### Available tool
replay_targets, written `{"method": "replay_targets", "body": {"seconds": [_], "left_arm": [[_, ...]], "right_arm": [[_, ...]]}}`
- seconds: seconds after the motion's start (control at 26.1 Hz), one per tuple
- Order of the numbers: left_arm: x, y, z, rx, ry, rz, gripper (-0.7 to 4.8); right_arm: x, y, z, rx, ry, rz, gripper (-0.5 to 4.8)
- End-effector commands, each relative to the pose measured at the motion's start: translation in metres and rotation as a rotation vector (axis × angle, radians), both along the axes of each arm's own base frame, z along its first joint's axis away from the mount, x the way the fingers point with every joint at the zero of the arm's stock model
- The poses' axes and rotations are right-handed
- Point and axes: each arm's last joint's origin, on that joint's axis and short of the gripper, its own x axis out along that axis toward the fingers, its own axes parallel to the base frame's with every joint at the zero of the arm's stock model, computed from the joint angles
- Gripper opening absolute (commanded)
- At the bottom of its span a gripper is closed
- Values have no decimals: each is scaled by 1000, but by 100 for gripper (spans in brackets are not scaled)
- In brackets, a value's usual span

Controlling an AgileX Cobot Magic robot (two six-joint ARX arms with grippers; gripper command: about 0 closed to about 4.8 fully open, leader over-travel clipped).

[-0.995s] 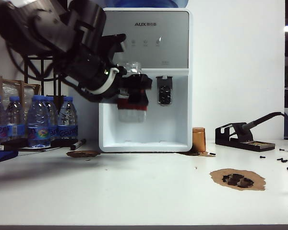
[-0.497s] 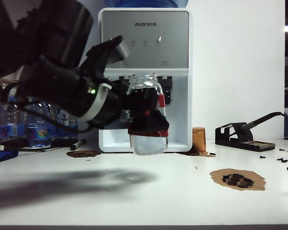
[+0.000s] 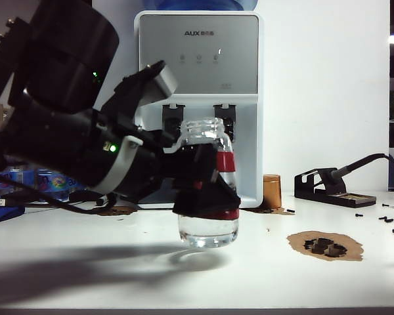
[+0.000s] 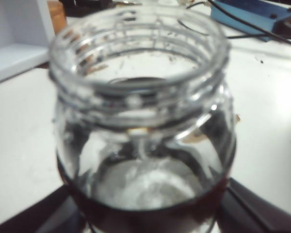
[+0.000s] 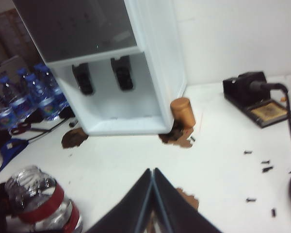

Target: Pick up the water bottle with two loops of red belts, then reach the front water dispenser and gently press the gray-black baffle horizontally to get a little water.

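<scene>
Left gripper grasps the water bottle, upright.
Right gripper clenched, near the water dispenser.

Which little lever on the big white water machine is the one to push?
Find the tall white water machine at the back of the table. Under its gray front hang two small dark levers side by side. The one to push is the left lever, just behind the glass jar the left gripper holds, not its right twin.
</scene>
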Motion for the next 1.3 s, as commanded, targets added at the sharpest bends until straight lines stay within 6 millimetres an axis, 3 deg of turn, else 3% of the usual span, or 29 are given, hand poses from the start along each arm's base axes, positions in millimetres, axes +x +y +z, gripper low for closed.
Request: {"method": "replay_targets", "body": {"seconds": [0.04,0.23,0.5,0.65,0.69,0.73,0.77,0.92,1.03,1.11,1.3], "left_arm": [[0,0,5,-20,-48,-9,-4],[-4,6,-4,21,-51,-10,-5],[-7,10,-8,35,-71,-5,-5],[-7,10,-11,48,-67,14,7],[-7,10,-11,52,-70,25,65],[-7,10,-11,51,-71,24,198],[-7,10,-11,50,-71,24,242],[-6,10,-10,44,-77,24,267],[-6,10,-8,29,-90,24,377],[-6,9,-8,25,-93,21,386],[-6,9,-8,23,-94,21,479]], "right_arm": [[5,4,-17,57,60,90,-2],[9,8,-51,168,199,190,-2],[13,7,-52,100,111,173,-2],[18,7,-72,59,86,161,-2],[19,7,-77,55,91,162,-2],[19,7,-85,38,100,167,-2],[19,7,-88,27,102,171,-2],[19,7,-102,3,121,179,-2],[20,8,-107,-42,76,200,-2],[21,8,-106,-46,47,194,-2],[21,7,-110,-75,84,159,-2]]}}
